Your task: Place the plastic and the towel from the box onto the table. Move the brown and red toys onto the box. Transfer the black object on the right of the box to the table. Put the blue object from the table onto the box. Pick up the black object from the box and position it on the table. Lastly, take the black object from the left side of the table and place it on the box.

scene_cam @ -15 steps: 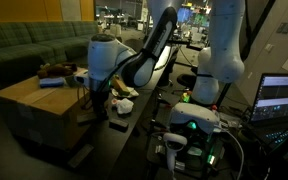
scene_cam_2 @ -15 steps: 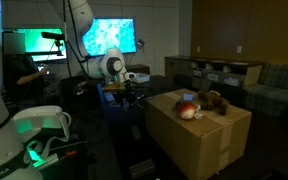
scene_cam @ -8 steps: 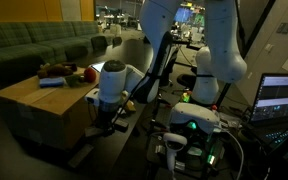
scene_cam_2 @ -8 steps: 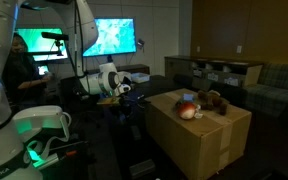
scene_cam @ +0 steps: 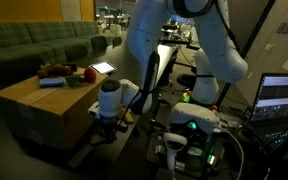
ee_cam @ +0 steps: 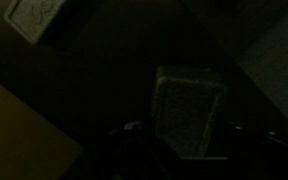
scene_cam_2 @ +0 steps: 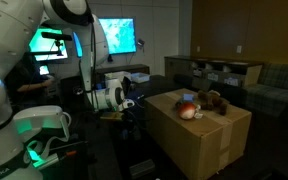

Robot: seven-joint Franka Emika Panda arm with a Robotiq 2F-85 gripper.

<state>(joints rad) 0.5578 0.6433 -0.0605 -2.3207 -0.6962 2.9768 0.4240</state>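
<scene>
A cardboard box (scene_cam: 39, 100) carries a red toy (scene_cam: 89, 73), a brown toy (scene_cam: 54, 69) and a flat blue object (scene_cam: 52, 82). The box (scene_cam_2: 199, 135) and the red toy (scene_cam_2: 188, 110) and brown toy (scene_cam_2: 217, 101) also show in the other exterior view. My gripper (scene_cam: 106, 128) hangs low beside the box, over the dark table; it also shows there from the other side (scene_cam_2: 126, 103). In the wrist view my gripper (ee_cam: 184, 135) is most likely closed, its jaws either side of a dark rectangular black object (ee_cam: 189, 105). The view is too dim to tell contact.
A white tablet-like sheet (scene_cam: 102, 68) lies behind the box. The robot base (scene_cam: 189, 125) with green lights and a laptop (scene_cam: 282, 98) stand close by. A sofa (scene_cam: 24, 45) is behind the box. Lit screens (scene_cam_2: 112, 37) hang at the back.
The arm has swung down from box-top height to table level beside the box. The gripper is most likely closed on the dark rectangular object.
</scene>
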